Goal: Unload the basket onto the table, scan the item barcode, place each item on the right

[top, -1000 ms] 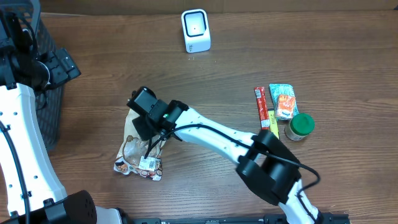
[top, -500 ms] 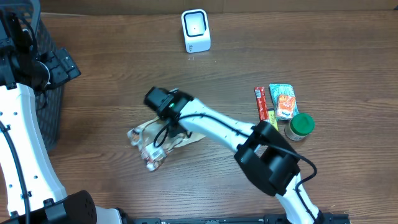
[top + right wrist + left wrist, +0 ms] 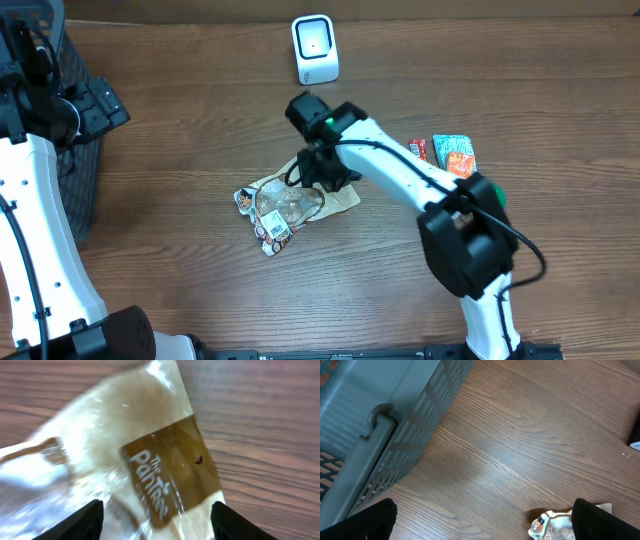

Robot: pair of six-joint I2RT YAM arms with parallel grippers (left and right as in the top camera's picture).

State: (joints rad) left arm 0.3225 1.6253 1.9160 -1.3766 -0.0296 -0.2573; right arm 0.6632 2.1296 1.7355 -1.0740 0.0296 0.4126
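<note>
While the right arm stretched across the middle of the overhead frame, the right gripper [image 3: 156,522] hung open over the snack pack [image 3: 290,205]. Its fingers [image 3: 82,521] were spread to the two lower corners of the wrist view, with nothing pinched between them. Up close the pack was a blur: clear film, a brown label, white lettering only half readable. Whether the fingers brushed the film, I could not tell.

From above, the pack lay flat on the bench [image 3: 180,300], just left of centre, its right end tucked under the wrist. A white sticker [image 3: 275,230] with dark marks faced up at its lower-left end, too small to read. The scanner [image 3: 314,48] stood at top centre, well apart from the pack.

The left gripper [image 3: 485,522] was wide open too, only its dark tips poking in at the bottom corners beside the basket [image 3: 395,405]. At right, the arm hid most of a green-lidded jar [image 3: 497,192], next to a red stick [image 3: 418,150] and an orange packet [image 3: 455,155].
</note>
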